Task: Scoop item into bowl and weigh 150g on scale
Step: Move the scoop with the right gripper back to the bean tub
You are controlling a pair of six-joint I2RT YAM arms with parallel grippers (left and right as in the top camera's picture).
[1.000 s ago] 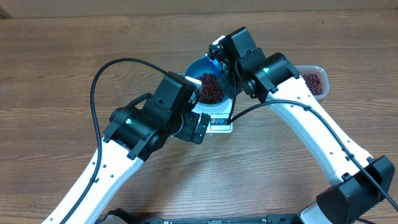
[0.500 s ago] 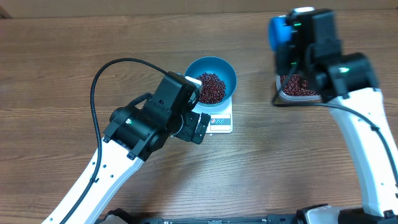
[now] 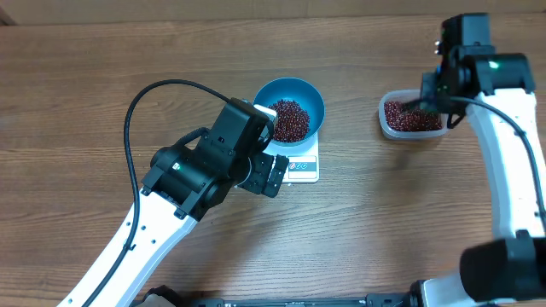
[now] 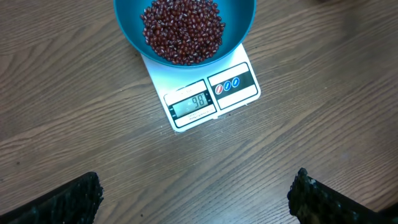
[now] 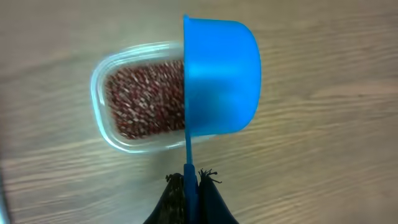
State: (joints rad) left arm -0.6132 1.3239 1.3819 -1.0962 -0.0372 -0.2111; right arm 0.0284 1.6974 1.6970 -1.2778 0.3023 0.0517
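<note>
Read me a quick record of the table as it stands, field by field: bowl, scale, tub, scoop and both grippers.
bowl: blue, sits on the scale, holds beans
scale: white, display appears to read 98
tub: clear, more beans inside, off to the right of the scale
scoop: blue, over the tub, contents hidden
left gripper: open, empty, near the scale
right gripper: shut on the scoop's handle
</note>
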